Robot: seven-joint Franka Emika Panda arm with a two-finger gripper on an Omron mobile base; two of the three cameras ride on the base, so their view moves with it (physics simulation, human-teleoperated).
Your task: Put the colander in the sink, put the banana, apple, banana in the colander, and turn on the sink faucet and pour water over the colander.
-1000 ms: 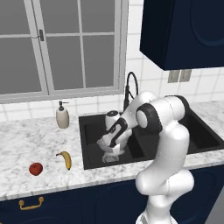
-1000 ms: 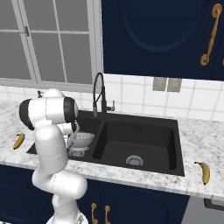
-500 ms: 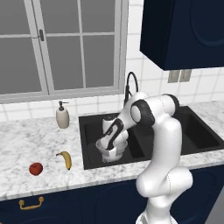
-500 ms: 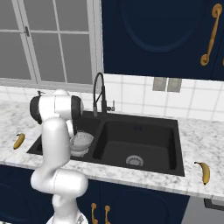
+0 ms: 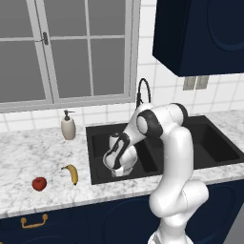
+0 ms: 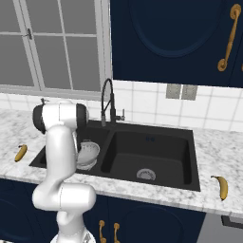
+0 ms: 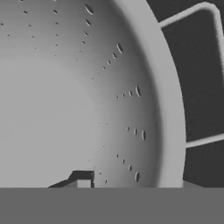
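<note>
Marble tabletop (image 5: 28, 157) surrounds the black sink (image 5: 157, 164); the colander (image 5: 119, 162) already stands in its left basin. I judge only this first step done. The tool (image 5: 116, 155) hovers at the colander's rim, its jaws look slightly apart, gripping nothing visible. Both bananas (image 5: 71, 173) (image 6: 220, 187) and the apple (image 5: 39, 183) lie on the tabletop; the faucet (image 6: 108, 102) is dry.

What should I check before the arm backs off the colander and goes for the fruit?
1. Colander inside the sink, left basin: ok.
2. Colander upright, bowl facing up, no fruit in it: ok.
3. Gripper let go of the colander rim: cannot tell, the fingers are mostly hidden.
4. Apple and near banana lying on the counter left of the sink: ok.
5. Second banana on the counter right of the sink: ok.
6. Faucet dry: ok.
</note>
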